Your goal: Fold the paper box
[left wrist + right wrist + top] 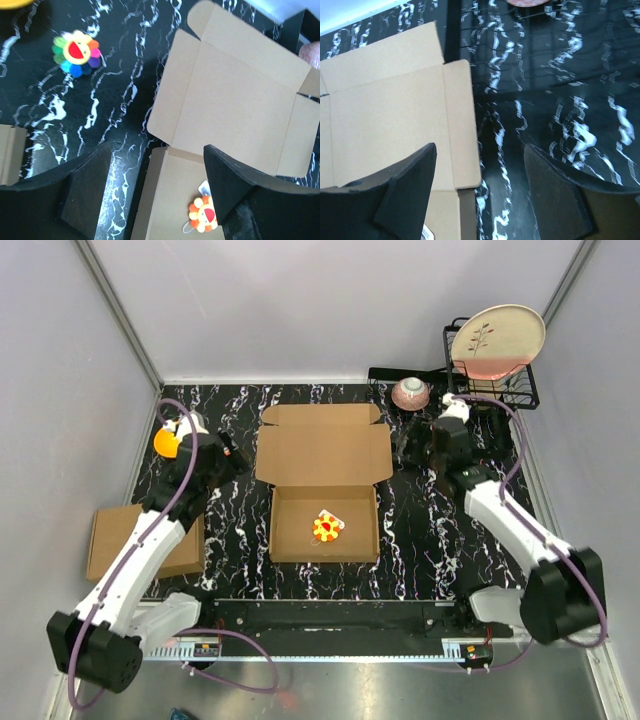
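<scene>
Rainbow flower plushie (76, 52) on the marble table (415, 540). Plate's (497, 338) propped in the wire rack (522, 399), pink bowl (411, 392) just beside.

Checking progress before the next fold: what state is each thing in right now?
paper box: tray formed, lid lying open and flat.
flower toy: lying inside the tray.
left gripper: open, empty.
right gripper: open, empty.
plate: standing upright in the rack.
carton: closed, flat on the table.
</scene>
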{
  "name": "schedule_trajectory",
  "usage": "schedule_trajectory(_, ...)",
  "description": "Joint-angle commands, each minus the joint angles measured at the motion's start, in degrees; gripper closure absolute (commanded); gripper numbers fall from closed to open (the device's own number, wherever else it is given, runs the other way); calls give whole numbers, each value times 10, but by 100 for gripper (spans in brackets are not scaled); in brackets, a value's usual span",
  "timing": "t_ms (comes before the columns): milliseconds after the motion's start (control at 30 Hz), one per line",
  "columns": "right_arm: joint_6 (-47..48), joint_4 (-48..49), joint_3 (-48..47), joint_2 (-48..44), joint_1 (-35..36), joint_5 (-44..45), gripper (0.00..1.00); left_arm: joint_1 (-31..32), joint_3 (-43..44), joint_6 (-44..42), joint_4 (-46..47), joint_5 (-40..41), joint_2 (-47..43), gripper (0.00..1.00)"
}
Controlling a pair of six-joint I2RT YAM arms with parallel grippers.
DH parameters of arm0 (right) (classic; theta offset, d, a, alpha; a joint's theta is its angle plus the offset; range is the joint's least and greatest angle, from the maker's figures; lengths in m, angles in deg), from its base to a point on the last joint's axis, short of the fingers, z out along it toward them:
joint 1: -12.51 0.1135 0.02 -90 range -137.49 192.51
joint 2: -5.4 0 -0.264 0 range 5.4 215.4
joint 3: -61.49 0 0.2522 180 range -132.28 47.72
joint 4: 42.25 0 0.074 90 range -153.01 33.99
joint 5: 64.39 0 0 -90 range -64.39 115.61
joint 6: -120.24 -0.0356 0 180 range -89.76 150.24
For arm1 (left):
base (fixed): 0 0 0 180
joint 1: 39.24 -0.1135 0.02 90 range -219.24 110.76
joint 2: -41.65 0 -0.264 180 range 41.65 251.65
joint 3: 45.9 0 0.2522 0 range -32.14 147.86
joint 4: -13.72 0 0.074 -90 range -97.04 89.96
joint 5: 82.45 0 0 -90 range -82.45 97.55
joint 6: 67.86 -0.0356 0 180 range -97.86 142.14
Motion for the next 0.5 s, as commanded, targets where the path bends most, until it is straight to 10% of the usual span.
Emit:
schedule_trajectory(0, -5, 123, -49, 89, -45, -202, 24, -21, 19, 3, 56, -108, 26, 24)
schedule_trajectory(467, -46, 295, -96, 261, -126, -370, 37, -69, -27, -22, 74, -130, 11, 24)
